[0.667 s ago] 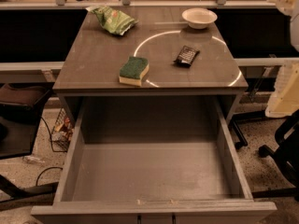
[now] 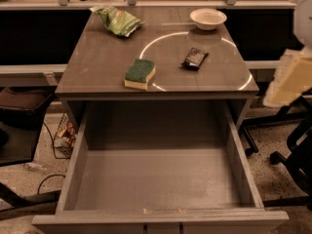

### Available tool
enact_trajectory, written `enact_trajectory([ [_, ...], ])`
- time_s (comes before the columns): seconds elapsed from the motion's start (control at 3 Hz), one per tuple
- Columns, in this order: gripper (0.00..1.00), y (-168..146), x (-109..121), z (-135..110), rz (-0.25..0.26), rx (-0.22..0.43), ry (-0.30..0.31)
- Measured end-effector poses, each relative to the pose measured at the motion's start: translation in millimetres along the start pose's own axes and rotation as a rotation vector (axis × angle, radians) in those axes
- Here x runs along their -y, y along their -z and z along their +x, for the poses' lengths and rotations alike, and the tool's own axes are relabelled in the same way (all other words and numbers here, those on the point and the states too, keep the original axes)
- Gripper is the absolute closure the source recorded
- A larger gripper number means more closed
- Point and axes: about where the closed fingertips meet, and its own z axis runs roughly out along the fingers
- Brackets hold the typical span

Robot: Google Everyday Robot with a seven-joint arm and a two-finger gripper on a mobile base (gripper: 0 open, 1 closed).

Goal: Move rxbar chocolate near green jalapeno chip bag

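Gripper (image 2: 290, 79) has perhaps edged inward at right edge.

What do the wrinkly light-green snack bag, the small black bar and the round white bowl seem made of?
The green jalapeno chip bag: thin foil or plastic film, creased, slightly shiny. The rxbar chocolate: black wrapper with faint sheen, probably plastic film. The white bowl: smooth; ceramic or plastic, unclear. The gripper is at the right edge, beside the table.
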Motion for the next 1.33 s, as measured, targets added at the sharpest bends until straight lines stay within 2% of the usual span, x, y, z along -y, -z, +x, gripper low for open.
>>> enact_trajectory([
  [0.33, 0.00, -30.9, 34.9, -19.7, 0.073, 0.053, -0.084],
  [0.67, 0.00, -67.5, 67.9, -35.0, 0.107, 0.105, -0.215],
  [1.0, 0.00, -99.9, 85.5, -43.5, 0.112, 0.141, -0.371],
  [1.33, 0.00, -124.1, 92.7, -39.9, 0.106, 0.127, -0.522],
])
